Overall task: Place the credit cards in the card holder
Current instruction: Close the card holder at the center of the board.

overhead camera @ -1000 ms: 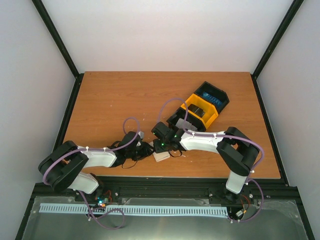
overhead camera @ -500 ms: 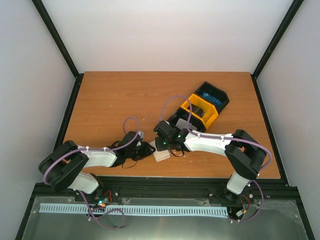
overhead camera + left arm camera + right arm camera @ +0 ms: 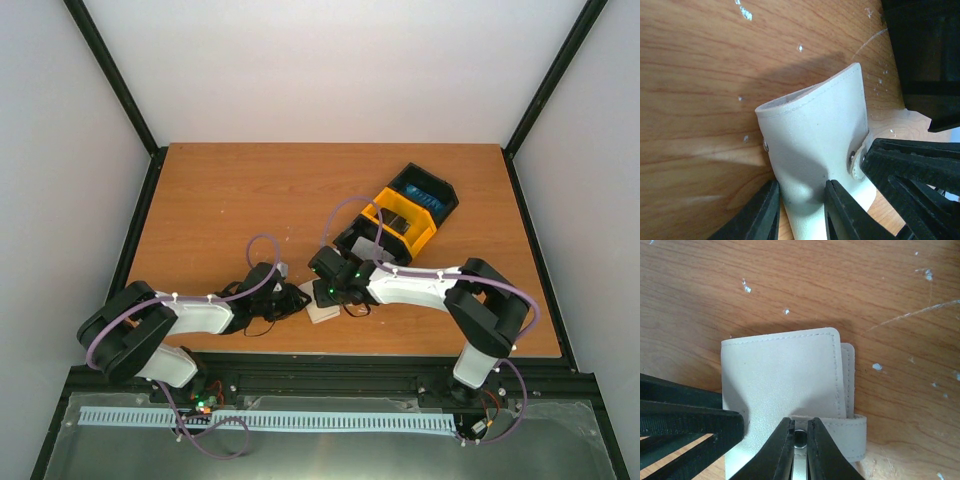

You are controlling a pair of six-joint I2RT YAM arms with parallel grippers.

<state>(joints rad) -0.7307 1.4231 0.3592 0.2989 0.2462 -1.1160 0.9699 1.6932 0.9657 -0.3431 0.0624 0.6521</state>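
Observation:
The cream card holder point(image 3: 322, 312) lies near the table's front edge between both grippers. In the left wrist view the card holder point(image 3: 820, 125) bulges upward, and my left gripper point(image 3: 801, 202) is partly open around its near end. Seen from the right wrist, the card holder point(image 3: 782, 375) has a strap wrapped round its edge. My right gripper point(image 3: 800, 437) is pinched on the strap's metal snap. A blue credit card point(image 3: 425, 190) and a dark one point(image 3: 396, 221) lie in the tray.
The black-and-yellow tray point(image 3: 432, 232) with three compartments stands right of centre, just behind the right wrist. Black side rails and white walls frame the wooden table point(image 3: 220, 200). Purple cables loop over both arms.
The right arm's elbow has swung a little to the right, and its wrist has shifted slightly at the holder. The left arm and the holder stay put.

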